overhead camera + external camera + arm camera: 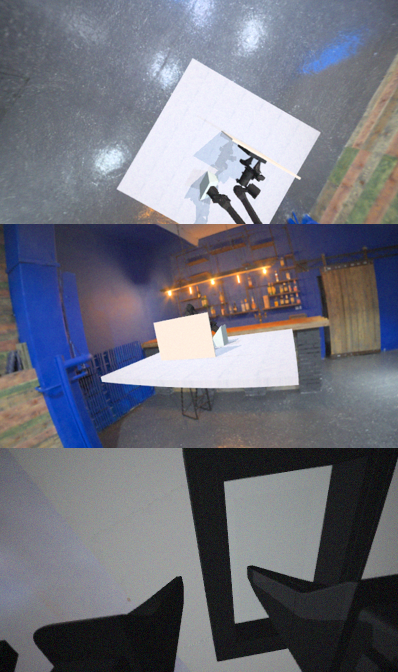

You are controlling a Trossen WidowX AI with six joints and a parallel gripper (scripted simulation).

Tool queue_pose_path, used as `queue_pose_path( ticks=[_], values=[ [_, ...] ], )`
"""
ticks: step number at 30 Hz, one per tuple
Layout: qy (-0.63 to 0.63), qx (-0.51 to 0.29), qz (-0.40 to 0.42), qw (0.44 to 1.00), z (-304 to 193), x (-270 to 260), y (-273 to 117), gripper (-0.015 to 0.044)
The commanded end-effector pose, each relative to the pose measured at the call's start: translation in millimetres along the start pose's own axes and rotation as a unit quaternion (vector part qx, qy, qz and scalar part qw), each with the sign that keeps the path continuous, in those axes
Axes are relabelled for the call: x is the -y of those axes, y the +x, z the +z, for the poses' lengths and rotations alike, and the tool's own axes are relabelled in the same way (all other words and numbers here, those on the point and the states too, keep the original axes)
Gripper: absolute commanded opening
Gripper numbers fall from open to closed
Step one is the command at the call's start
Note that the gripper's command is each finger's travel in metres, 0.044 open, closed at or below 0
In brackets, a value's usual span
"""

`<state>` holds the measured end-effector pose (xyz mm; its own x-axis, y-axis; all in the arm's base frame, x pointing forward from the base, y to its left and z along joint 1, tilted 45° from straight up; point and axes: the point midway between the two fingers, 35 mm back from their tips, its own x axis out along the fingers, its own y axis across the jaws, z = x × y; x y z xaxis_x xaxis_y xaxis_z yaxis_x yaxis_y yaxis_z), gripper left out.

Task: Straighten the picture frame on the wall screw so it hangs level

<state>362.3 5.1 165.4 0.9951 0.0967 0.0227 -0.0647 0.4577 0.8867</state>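
The black picture frame (245,150) (205,548) with a pale inside hangs on the front of the cream upright wall board (280,165) (185,339) (125,523). My gripper (254,159) (214,576) is open, with its tips close to the frame. In the wrist view the frame's left bar shows between the two fingertips; the left finger is outside it and the right finger overlaps the pale inside and the bottom bar. Whether the tips touch the frame cannot be told. The frame appears slanted in the wrist view, but its tilt against level is unclear. The screw and notched strip are hidden.
A pale green wedge-like block (211,180) (221,336) stands on the white table (186,93) (264,361), beside the arm. The wall board stands upright across the table and hides most of the arm in the exterior view.
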Motion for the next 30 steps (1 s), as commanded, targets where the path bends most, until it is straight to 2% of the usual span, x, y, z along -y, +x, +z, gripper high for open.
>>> queue_pose_path(
  ticks=[1, 4, 10, 18, 20, 30],
  values=[
    [0.0, 0.002, -0.001, 1.0, 0.5, 0.3, 0.2, 0.026],
    [0.0, 0.002, -0.001, 1.0, 0.9, 0.4, 0.4, 0.026],
    [0.0, 0.002, -0.001, 1.0, 0.9, 0.4, 0.4, 0.0103],
    [0.0, 0.002, -0.001, 1.0, 0.9, 0.4, 0.4, 0.0049],
    [0.0, 0.002, -0.001, 1.0, 0.9, 0.4, 0.4, 0.0],
    [0.0, 0.002, -0.001, 1.0, 0.7, -0.4, 0.3, 0.0]
  ],
)
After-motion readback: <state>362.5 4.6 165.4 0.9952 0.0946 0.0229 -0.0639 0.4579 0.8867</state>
